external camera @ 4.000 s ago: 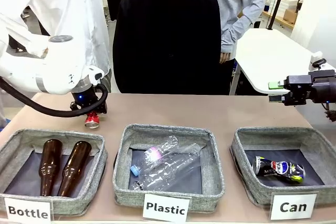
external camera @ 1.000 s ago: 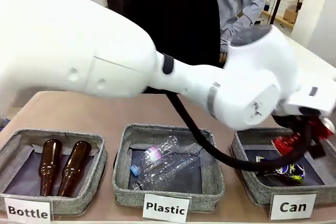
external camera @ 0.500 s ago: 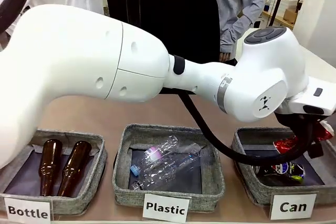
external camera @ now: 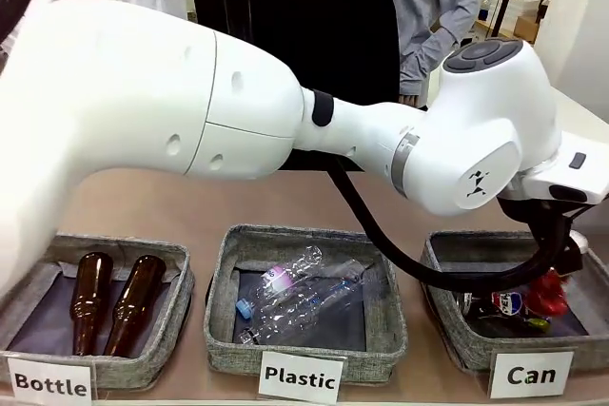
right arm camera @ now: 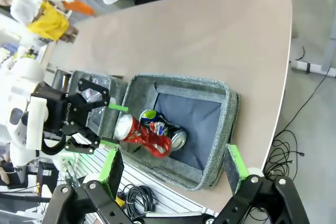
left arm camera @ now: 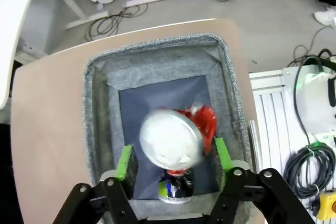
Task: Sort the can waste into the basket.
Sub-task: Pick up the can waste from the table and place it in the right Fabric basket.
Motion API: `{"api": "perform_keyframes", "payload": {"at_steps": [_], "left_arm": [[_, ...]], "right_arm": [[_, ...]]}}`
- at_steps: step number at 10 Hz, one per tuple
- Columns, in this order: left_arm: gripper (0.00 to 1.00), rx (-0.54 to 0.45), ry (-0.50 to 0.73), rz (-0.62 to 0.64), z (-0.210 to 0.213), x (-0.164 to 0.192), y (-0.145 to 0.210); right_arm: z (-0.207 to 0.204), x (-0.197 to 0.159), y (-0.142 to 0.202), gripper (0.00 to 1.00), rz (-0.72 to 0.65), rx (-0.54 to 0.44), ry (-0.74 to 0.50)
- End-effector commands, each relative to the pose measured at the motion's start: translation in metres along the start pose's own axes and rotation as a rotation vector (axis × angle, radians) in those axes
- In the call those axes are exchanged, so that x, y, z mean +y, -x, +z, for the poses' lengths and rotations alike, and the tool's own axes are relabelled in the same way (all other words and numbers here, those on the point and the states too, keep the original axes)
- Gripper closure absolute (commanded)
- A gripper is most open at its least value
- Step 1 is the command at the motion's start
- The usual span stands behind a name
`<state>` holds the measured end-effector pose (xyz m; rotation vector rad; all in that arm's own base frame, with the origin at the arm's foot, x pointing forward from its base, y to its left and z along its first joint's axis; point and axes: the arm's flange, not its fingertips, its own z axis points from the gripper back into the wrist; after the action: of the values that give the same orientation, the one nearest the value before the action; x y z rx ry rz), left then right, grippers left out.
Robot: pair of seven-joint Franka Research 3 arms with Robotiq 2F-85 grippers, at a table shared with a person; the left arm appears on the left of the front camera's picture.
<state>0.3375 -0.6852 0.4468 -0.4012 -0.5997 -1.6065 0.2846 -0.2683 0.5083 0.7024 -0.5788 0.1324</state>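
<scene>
Three grey fabric baskets in a row along the near table edge, each behind a white sign: "Bottle" (external camera: pixel 50 384) at left, "Plastic" (external camera: pixel 301 377) in the middle, "Can" (external camera: pixel 531 374) at right. In the left basket (external camera: pixel 29 259), two brown glass bottles (external camera: pixel 114 301) lying side by side; in the middle basket (external camera: pixel 224 278), crumpled clear plastic bottles (external camera: pixel 304 297), one with a blue cap.

Left arm (external camera: pixel 285 121) reaching across the whole table, its left gripper (left arm camera: pixel 172 165) poised over the Can basket (external camera: pixel 447 316). Fingers (left arm camera: pixel 125 162) spread apart, green pads standing clear on either side of the red can (left arm camera: pixel 178 137), seemingly no longer pinching it. Red can blurred just inside the basket's right part in the front view (external camera: pixel 548 295), directly above the dark can. Dark blue-black can (external camera: pixel 504 306) lying on the basket's dark bottom, round red, white and blue Pepsi logo readable.

Right gripper (right arm camera: pixel 176 169) held off to the side of the table, fingers wide apart with nothing between them, looking onto the same basket (right arm camera: pixel 220 129) with both cans (right arm camera: pixel 149 132) inside.

Person in black (external camera: pixel 324 26) standing at the far side.
</scene>
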Motion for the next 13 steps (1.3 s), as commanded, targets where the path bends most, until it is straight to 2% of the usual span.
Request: {"api": "perform_keyframes", "payload": {"at_steps": [1, 3, 4, 5, 7, 8, 10, 12, 13], "left_arm": [[0.0, -0.005, -0.041, 0.018, 0.018, -0.008, 0.014], [0.0, -0.009, -0.038, 0.019, 0.045, -0.01, 0.026], [0.0, 0.091, -0.026, 0.024, 0.067, -0.007, 0.038], [0.0, 0.159, 0.019, 0.067, 0.094, 0.001, 0.057], [0.0, 0.129, 0.052, 0.217, 0.16, 0.015, 0.114], [0.0, 0.097, 0.064, 0.304, 0.193, 0.02, 0.148], [0.0, 0.025, 0.027, 0.531, 0.259, 0.035, 0.23], [0.0, -0.056, 0.034, 0.823, 0.311, 0.034, 0.308], [0.0, -0.139, 0.04, 1.011, 0.333, 0.044, 0.346]], "right_arm": [[-0.001, 0.003, 0.001, 0.0, 0.004, 0.001, 0.0], [-0.001, 0.003, 0.001, 0.0, 0.004, 0.001, 0.0], [0.0, 0.0, 0.0, 0.0, 0.0, 0.0, 0.0], [-0.013, 0.007, -0.008, 0.0, 0.028, 0.005, -0.015], [-0.062, 0.033, -0.034, 0.0, 0.071, 0.031, -0.116], [-0.094, 0.051, -0.046, 0.0, 0.081, 0.012, -0.177], [-0.165, 0.088, -0.056, 0.0, 0.143, 0.068, -0.224], [-0.217, 0.122, -0.052, 0.0, 0.181, 0.102, -0.388], [-0.239, 0.133, -0.055, 0.0, 0.158, 0.106, -0.472]]}}
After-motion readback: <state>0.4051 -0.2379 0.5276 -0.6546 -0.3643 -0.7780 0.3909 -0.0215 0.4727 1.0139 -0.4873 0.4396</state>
